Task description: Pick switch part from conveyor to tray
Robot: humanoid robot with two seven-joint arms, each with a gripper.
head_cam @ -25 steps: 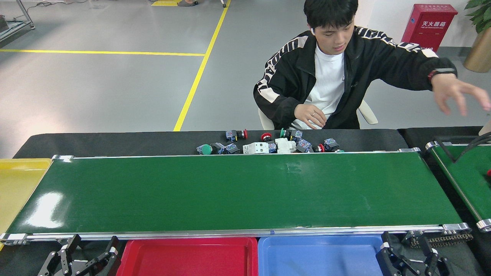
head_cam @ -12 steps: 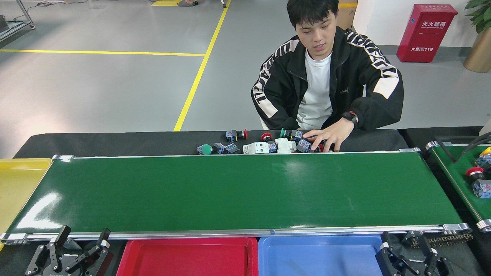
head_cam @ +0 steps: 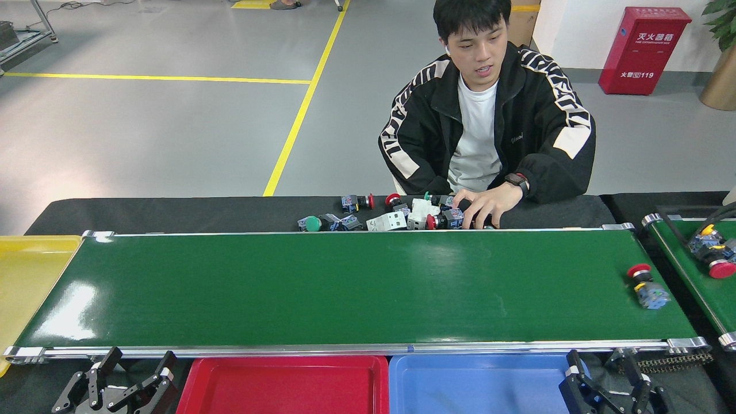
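So right now there's one switch part (head_cam: 647, 286) sitting on the conveyor (head_cam: 345, 287), way over at the right end, close to the far-right roller. Red mushroom cap on top, blue-grey body below it, lying a bit tilted on the belt. Nothing is touching it.

My left gripper (head_cam: 135, 376) is down at the bottom left, below the near rail, fingers spread apart and holding nothing. My right gripper (head_cam: 604, 376) is at the bottom right, just past the blue tray (head_cam: 477, 385), also with its fingers apart and empty. It's the closer of the two to the part, but still on the near side of the rail.

Trays: red tray (head_cam: 282, 385) and the blue one sit side by side along the near edge of the belt, and a yellow tray (head_cam: 29, 282) is off the left end. All three look bare.

Across the belt a person (head_cam: 489, 126) in a black jacket sits with one hand (head_cam: 480, 204) resting on a pile of switch parts (head_cam: 397, 214) on the black tabletop (head_cam: 172, 210), just beyond the far rail. A second green belt (head_cam: 698, 270) pokes in at the right edge with a couple more parts (head_cam: 713, 256) on it.
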